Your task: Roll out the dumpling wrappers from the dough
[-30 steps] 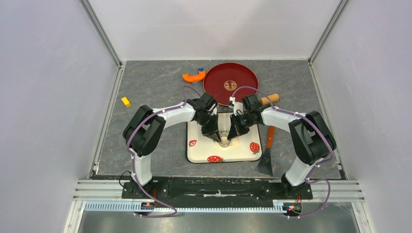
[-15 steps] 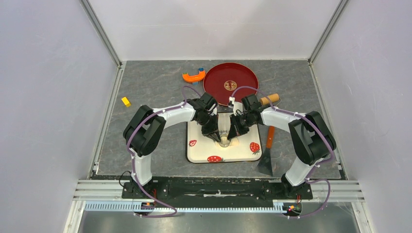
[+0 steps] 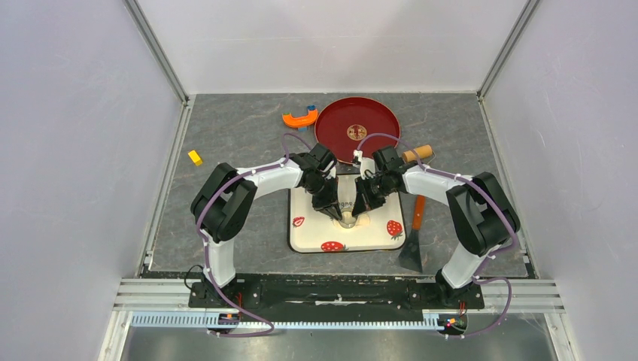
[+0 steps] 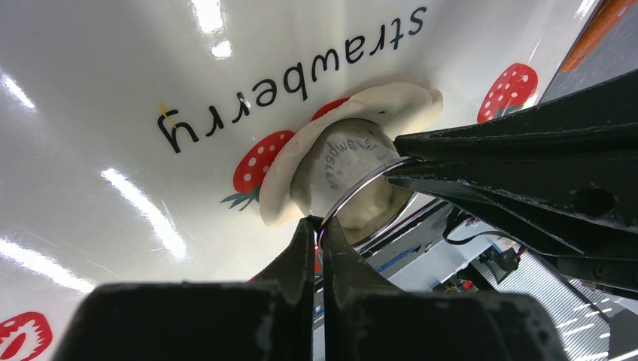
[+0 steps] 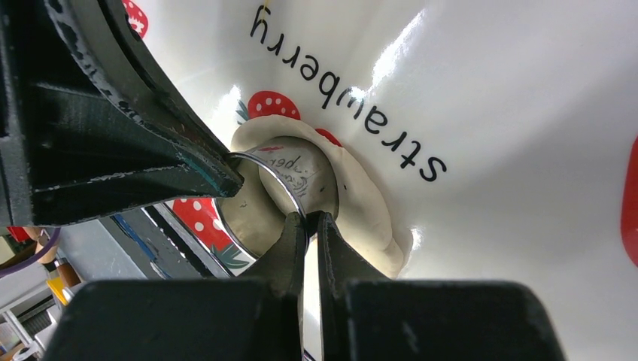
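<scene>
Top view: left gripper (image 3: 338, 211) and right gripper (image 3: 356, 211) meet tip to tip over square white strawberry-print tray (image 3: 308, 239).
Left wrist: jaws clamp the rim of shiny round metal ring (image 4: 360, 188), which stands on flattened pale cream dough sheet (image 4: 391, 101) lying mid-tray.
Right wrist: jaws clamp the ring's other side.

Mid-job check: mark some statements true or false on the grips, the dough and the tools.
1. The left gripper and right gripper each pinch the rim of the shiny metal ring cutter. True.
2. The tan wooden roller lies off the white strawberry-print tray, beside the round red plate. True.
3. The cutter stands on the red plate. False: it sits on the flattened pale dough sheet on the tray.
4. The orange-handled scraper lies left of the tray. False: right of it.
</scene>
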You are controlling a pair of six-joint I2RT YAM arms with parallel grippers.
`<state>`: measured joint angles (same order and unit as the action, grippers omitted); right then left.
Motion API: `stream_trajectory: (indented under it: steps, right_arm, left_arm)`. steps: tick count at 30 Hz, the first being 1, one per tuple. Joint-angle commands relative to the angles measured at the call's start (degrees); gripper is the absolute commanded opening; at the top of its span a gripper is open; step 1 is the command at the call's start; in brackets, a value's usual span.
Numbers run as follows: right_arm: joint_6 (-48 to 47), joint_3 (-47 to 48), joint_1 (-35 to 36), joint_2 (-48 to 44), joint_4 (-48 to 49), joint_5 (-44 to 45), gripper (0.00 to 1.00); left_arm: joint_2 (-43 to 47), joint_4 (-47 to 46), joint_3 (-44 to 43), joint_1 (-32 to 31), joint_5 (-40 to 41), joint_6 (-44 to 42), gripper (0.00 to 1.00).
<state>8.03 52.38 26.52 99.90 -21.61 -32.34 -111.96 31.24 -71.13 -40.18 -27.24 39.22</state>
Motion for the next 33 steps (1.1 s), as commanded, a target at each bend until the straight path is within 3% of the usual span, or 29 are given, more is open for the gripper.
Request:
stream_trajectory:
  steps: [1,9,21,25,28,33]
  right_arm:
    - [-8.3,-6.8,4.9,11.5,-10.4,19.7,0.00]
    - [-8.2,-2.1,4.9,9.2,-13.8,19.8,0.02]
    - [-8.4,7.1,4.9,5.7,-19.9,18.8,0.10]
    - [-8.2,9.6,4.9,5.0,-21.4,18.2,0.13]
    - [-8.1,10.7,4.9,4.3,-21.7,17.4,0.22]
    - [-8.1,12.4,4.9,3.2,-21.8,16.0,0.23]
  left_arm:
    - [-8.5,1.3,5.0,-3.6,11.4,-2.5,0.02]
    - [-6.0,3.6,3.1,-3.6,13.3,-3.5,0.02]
    - [-4.4,12.9,-7.2,-3.5,17.2,-5.1,0.04]
    - [-3.8,14.4,-9.3,-3.5,17.6,-5.1,0.08]
    - [-3.2,14.6,-10.3,-3.5,17.2,-5.1,0.14]
    - [-2.4,14.6,-12.0,-3.5,15.7,-4.7,0.27]
